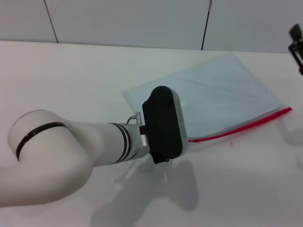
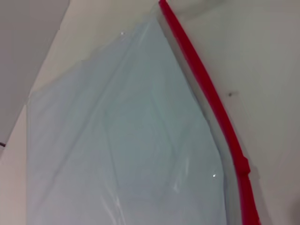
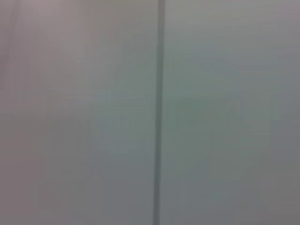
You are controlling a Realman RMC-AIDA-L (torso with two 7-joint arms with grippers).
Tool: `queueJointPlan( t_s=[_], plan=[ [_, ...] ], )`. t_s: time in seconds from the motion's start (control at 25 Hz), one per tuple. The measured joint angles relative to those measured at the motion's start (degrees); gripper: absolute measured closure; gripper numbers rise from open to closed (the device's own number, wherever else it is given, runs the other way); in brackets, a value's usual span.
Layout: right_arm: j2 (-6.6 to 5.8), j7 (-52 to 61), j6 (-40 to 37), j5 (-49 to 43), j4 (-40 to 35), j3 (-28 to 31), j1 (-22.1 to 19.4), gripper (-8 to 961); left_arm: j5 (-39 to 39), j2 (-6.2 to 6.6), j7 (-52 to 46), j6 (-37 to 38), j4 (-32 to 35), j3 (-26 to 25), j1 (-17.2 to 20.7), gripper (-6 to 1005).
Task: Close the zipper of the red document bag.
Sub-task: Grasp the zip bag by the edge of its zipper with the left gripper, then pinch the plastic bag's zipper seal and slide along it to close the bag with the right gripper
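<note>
Red document bag (image 1: 222,92): thin translucent pale-blue plastic film, smooth, slightly glossy, soft creases and small glints in the left wrist view. Zipper (image 1: 246,126): opaque bright red plastic strip, smooth, semi-gloss, with a small raised block on it (image 2: 242,165). Counter (image 1: 71,80): white, matt, smooth, one tiny dark speck beside the zipper. Left arm (image 1: 71,146): glossy white shell, black band, metallic silver ring at the wrist, matt-to-satin black plastic housing (image 1: 163,124). Wall panels (image 1: 128,21): flat matt white, dark seams.
</note>
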Motion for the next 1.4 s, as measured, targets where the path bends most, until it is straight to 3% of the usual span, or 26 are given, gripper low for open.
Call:
queueJointPlan(
  t_s=[0.36, 0.68, 0.92, 1.4],
  plan=[
    [-0.11, 0.0, -0.1, -18.8, -6.5, -3.3, 3.8, 217, 2.8, -0.03, 0.2, -7.9, -2.0, 0.0, 2.1, 943],
    [-0.12, -0.9, 0.5, -32.0, -11.3, -4.3, 6.3, 218, 5.2, -0.03, 5.7, -24.4, -4.0, -0.1, 8.1, 944],
    [0.17, -10.3, 2.7, -36.1, -10.3, -4.4, 6.6, 218, 5.2, -0.06, 8.0, -30.6, -4.4, -0.1, 10.5, 945],
    [0.32, -27.2, 18.9, -36.2, -0.3, -4.1, 7.2, 276, 5.2, 0.05, 8.2, -31.5, -3.8, 0.7, 11.0, 947]
  ],
)
